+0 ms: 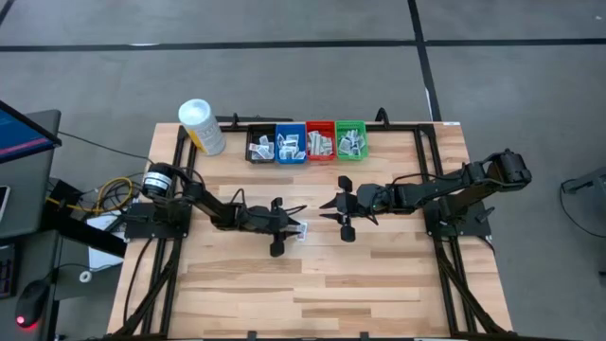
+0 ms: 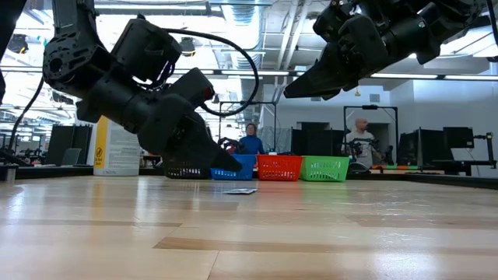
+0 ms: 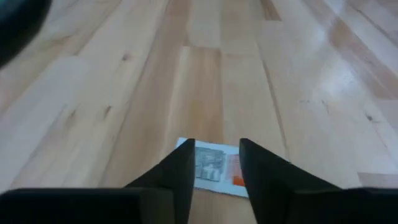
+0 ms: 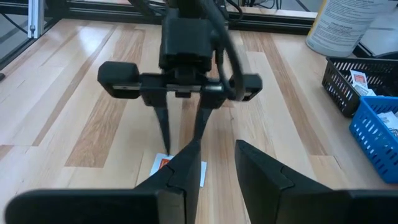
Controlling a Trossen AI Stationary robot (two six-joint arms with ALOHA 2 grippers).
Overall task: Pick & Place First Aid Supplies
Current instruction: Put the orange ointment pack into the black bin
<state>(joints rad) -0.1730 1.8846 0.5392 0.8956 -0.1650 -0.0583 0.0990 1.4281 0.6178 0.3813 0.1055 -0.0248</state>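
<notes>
Left pincer point(image 1: 299, 225) sits low at mid tabletop point(image 1: 379, 284), tips angled down over a single flat packet point(image 1: 301, 229) lying flat on the wood. In the left wrist view the two fingers point(image 3: 180, 171) stand slightly apart with the packet point(image 3: 214, 167) between and just under them, white with an orange-red mark; not lifted, contact cannot be told. Low view shows the same packet point(image 2: 241, 190) flat on the tabletop just beside the left pincer's tip point(image 2: 233, 166).

Right pincer point(image 1: 333, 205) hovers just right of the left one, facing it, raised off the tabletop in the low view point(image 2: 299, 88). Its fingers point(image 4: 186, 165) are partly open and hold nothing.

Along the far edge is a row of four small bins, left to right: black bin point(image 1: 260, 147), blue bin point(image 1: 290, 144), red bin point(image 1: 320, 142), green bin point(image 1: 351, 141), each with more packets inside. A white-capped white container point(image 1: 201, 126) stands left of the bins.

Two people show far off in the room behind, low view.
</notes>
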